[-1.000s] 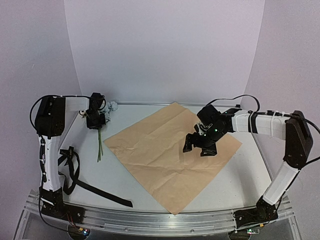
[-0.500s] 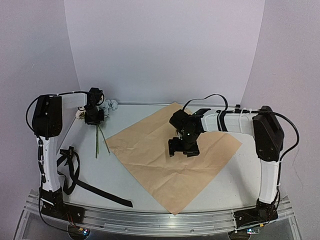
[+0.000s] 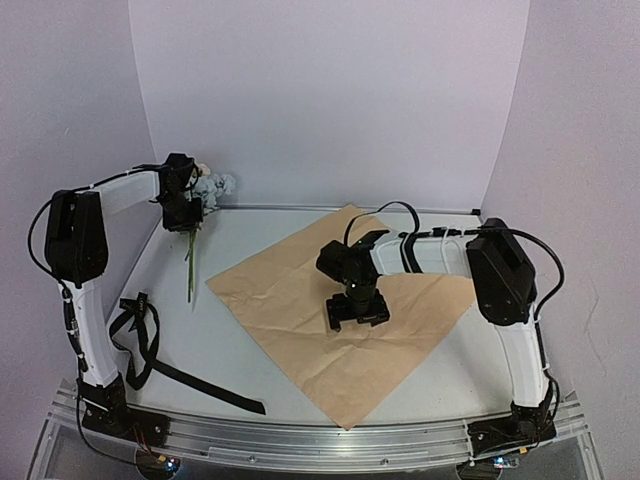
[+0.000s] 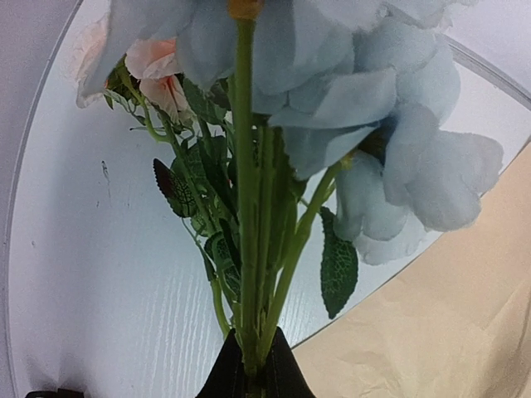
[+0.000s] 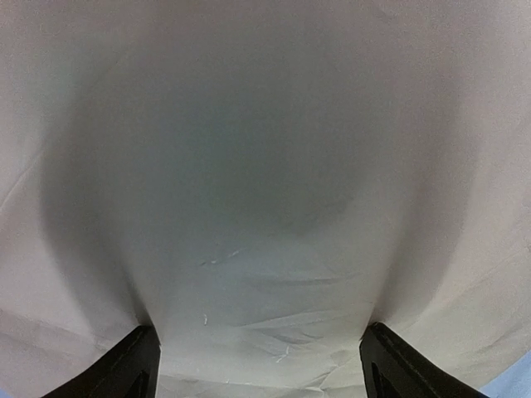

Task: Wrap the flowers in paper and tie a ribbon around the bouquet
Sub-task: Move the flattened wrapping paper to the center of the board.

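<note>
The upper blooms of the flowers (image 4: 274,191) are cut off by the top edge of the left wrist view. Their stem ends are hidden between the dark tips of the left gripper (image 4: 254,377) at the bottom edge. In the right wrist view the paper (image 5: 265,207) is blurred, and the right gripper (image 5: 259,352) is clipped at the lower corners. Lettering on the ribbon (image 3: 205,387) is too small to be read from above.
</note>
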You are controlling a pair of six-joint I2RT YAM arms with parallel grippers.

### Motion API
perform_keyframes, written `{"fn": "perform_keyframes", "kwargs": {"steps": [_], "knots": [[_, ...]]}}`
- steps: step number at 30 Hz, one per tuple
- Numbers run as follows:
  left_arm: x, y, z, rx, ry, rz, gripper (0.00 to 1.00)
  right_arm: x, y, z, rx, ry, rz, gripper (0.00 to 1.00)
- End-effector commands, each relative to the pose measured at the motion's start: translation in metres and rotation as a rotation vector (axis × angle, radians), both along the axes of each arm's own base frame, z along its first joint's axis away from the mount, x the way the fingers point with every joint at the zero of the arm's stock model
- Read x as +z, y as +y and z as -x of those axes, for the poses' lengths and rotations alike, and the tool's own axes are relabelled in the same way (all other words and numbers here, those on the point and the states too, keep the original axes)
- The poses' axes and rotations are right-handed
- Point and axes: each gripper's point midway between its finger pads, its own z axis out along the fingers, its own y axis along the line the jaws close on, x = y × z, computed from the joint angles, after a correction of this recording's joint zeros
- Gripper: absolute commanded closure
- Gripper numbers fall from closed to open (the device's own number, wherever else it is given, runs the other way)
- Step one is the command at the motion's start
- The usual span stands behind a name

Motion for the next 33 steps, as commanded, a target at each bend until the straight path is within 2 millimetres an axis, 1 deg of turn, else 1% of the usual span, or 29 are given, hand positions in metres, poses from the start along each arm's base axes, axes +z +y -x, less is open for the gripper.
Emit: {"fn": "perform_keyframes", "kwargs": {"steps": [1,6,9,12,14,18,21,22,24,27,30,32,33], "knots": [[0.041,-0.009,-0.001,-0.025,-0.083,0.074,1.00,-0.003,0.008,0.008,0.028,0.014,0.019,0.13],[0.045,-0.029,0.007,-0.064,-0.079,0.200,1.00,-0.008,0.014,0.030,0.055,0.071,0.003,0.13],[0.048,-0.046,0.012,-0.091,-0.075,0.268,1.00,-0.011,0.017,0.042,0.073,0.088,0.006,0.13],[0.049,-0.064,0.017,-0.115,-0.069,0.306,1.00,-0.010,0.015,0.047,0.064,0.094,0.005,0.13],[0.052,-0.077,0.020,-0.130,-0.072,0.328,1.00,-0.002,0.014,0.047,0.061,0.078,-0.001,0.12],[0.059,-0.106,0.027,-0.152,-0.081,0.374,1.00,0.033,0.020,0.039,0.039,0.045,-0.091,0.11],[0.063,-0.126,0.032,-0.172,-0.093,0.387,1.00,0.068,0.023,0.029,0.008,-0.001,-0.200,0.10],[0.062,-0.133,0.034,-0.178,-0.090,0.386,1.00,0.083,0.023,0.024,-0.007,-0.018,-0.245,0.09],[0.058,-0.141,0.036,-0.187,-0.082,0.388,1.00,0.104,0.027,0.014,-0.037,-0.038,-0.344,0.09],[0.051,-0.153,0.040,-0.197,-0.065,0.409,1.00,0.142,0.038,0.004,-0.059,-0.043,-0.526,0.08],[0.044,-0.165,0.045,-0.211,-0.048,0.420,1.00,0.180,0.061,-0.001,-0.025,-0.044,-0.682,0.06],[0.039,-0.170,0.047,-0.213,-0.038,0.427,1.00,0.198,0.075,0.001,-0.012,-0.012,-0.760,0.04],[0.038,-0.172,0.047,-0.213,-0.036,0.431,1.00,0.203,0.081,0.000,-0.024,0.005,-0.789,0.04]]}}
